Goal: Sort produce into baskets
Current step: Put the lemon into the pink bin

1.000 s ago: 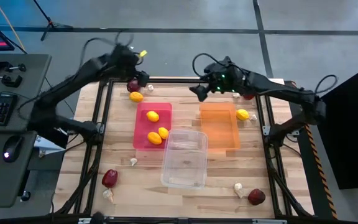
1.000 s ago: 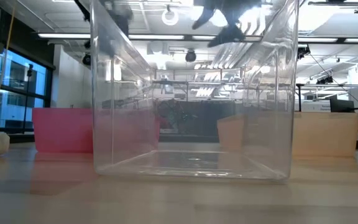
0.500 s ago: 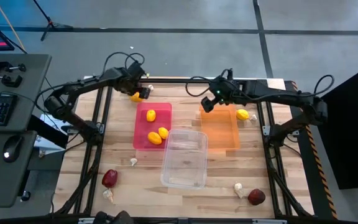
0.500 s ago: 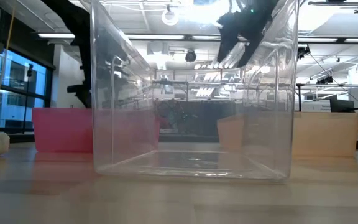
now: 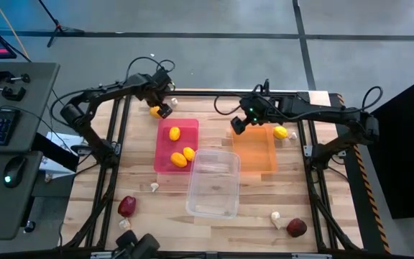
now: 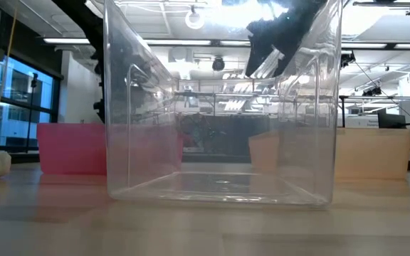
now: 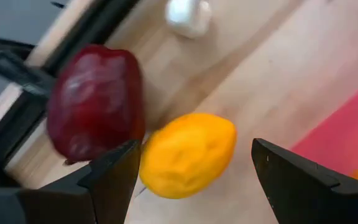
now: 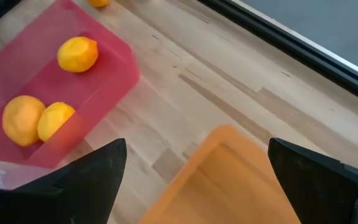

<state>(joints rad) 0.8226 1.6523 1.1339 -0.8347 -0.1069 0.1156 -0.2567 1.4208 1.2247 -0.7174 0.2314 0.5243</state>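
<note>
While three lemons (image 5: 180,150) are lying in the pink basket (image 5: 165,161), the orange basket (image 5: 263,166) and clear basket (image 5: 213,203) are being left bare. A fourth lemon (image 7: 188,154) is being straddled by the spread left gripper (image 5: 162,108) at eleven o'clock, beside a beet (image 7: 96,102) crowding the table rim. The right gripper (image 5: 238,124) is being held apart, empty, over a corner of the orange basket. Beets (image 5: 126,206) and garlic (image 5: 275,216) are being left scattered.

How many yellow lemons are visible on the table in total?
5. Three lie in the pink basket. One lies on the wood beyond that basket, under the left tool. One lies beside the orange basket. Others may be hidden.
</note>
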